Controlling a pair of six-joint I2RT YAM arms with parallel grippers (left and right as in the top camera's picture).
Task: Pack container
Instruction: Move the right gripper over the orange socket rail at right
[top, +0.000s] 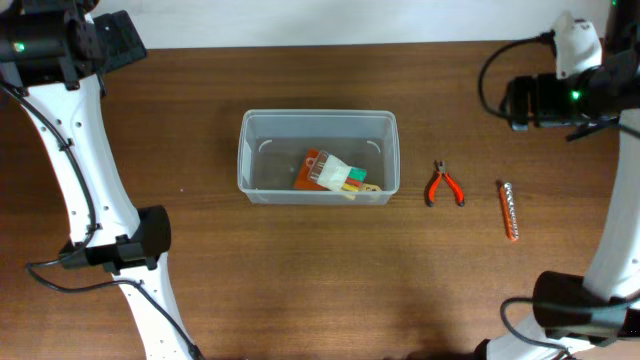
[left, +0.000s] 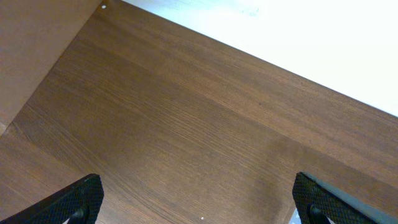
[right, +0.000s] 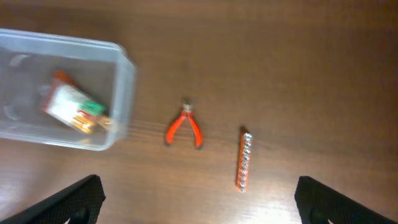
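The container (top: 320, 114) is a clear plastic tub at the table's middle; in the right wrist view it (right: 126, 93) sits at the upper left. Inside it lies an orange, white and green packet (top: 331, 174). Red-handled pliers (top: 444, 187) lie on the table to its right, and an orange strip of bits (top: 509, 210) lies further right. My right gripper (right: 199, 190) hangs open and empty above the table, back from the pliers (right: 184, 127) and the strip (right: 244, 158). My left gripper (left: 196, 193) is open over bare wood at the far left corner, with nothing between its fingers.
The table's back edge (left: 261, 56) runs close to the left gripper, with white floor or wall beyond it. Both arm bases (top: 140, 240) stand near the front corners, and a black cable (top: 495, 70) loops by the right arm.
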